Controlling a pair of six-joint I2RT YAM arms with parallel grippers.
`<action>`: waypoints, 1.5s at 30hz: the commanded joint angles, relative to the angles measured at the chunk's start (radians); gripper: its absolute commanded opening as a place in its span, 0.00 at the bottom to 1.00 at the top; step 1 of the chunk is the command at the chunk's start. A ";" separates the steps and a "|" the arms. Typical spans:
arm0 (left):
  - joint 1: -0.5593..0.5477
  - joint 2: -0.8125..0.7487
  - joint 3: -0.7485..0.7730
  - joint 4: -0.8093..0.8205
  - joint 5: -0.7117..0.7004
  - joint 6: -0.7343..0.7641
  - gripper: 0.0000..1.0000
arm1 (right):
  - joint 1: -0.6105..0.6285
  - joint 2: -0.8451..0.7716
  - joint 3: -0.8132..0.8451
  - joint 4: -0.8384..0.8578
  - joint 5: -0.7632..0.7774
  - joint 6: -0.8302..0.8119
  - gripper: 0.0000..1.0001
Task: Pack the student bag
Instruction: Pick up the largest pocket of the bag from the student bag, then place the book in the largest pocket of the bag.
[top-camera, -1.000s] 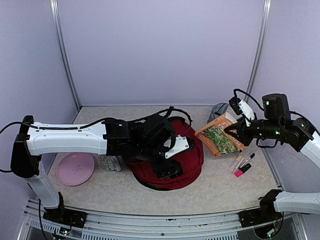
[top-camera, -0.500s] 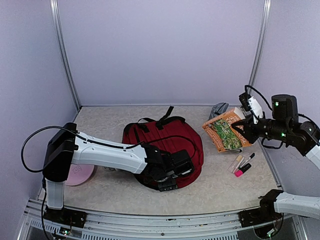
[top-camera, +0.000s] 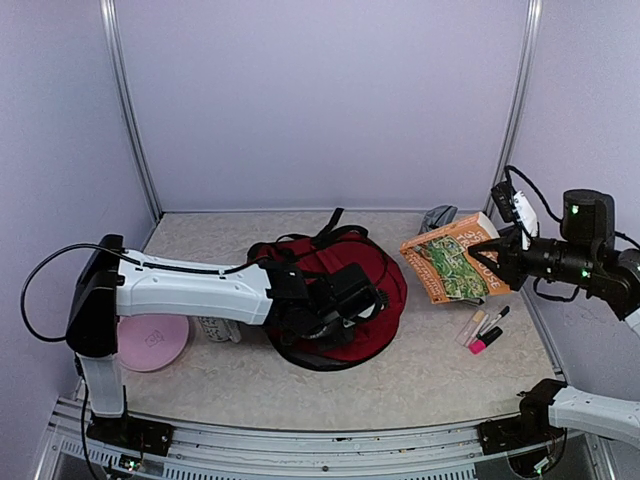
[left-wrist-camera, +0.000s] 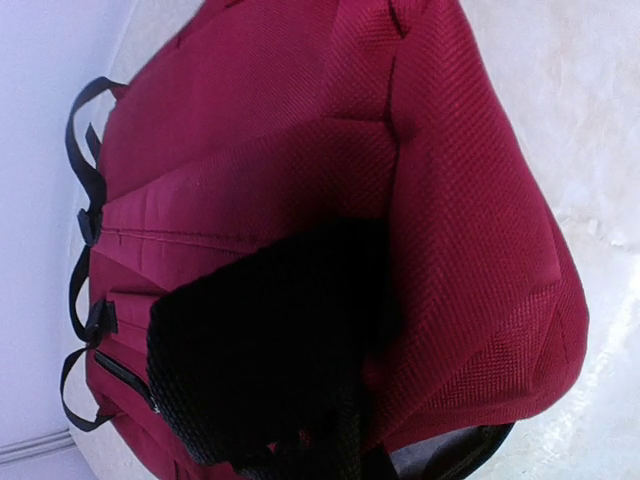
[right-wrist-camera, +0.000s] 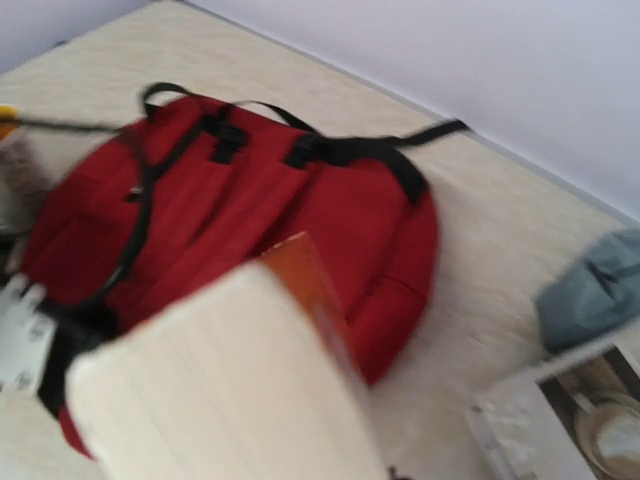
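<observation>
The student bag (top-camera: 375, 280), dark red with black straps, lies mid-table. My left gripper (top-camera: 350, 297) is down on its top and shut on it. In the left wrist view, black mesh webbing (left-wrist-camera: 260, 350) of the student bag (left-wrist-camera: 300, 130) hides the fingers. My right gripper (top-camera: 497, 262) holds a thick book (top-camera: 450, 265) with an orange and green cover in the air to the right of the bag. The right wrist view shows the book's pale page edges (right-wrist-camera: 220, 390) close up, with the bag (right-wrist-camera: 250, 200) beyond.
A pink plate (top-camera: 150, 340) and a small patterned item (top-camera: 218, 328) lie at the left under my left arm. A grey pouch (top-camera: 437, 217) sits at the back right. Markers (top-camera: 485, 328) lie below the book. Walls and metal posts enclose the table.
My left gripper has shut on the bag and drawn its fabric up and back, so the bag has bunched. My right gripper has carried the book a little higher and rightward.
</observation>
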 joint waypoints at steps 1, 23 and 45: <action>0.053 -0.155 0.134 -0.007 0.133 -0.010 0.00 | -0.005 -0.027 0.081 0.070 -0.227 -0.068 0.00; 0.231 -0.191 0.512 -0.130 0.293 0.031 0.00 | 0.169 0.103 -0.085 0.501 -0.345 -0.413 0.00; 0.291 -0.332 0.359 0.000 0.539 0.014 0.00 | 0.493 0.608 -0.074 0.820 0.428 -1.175 0.00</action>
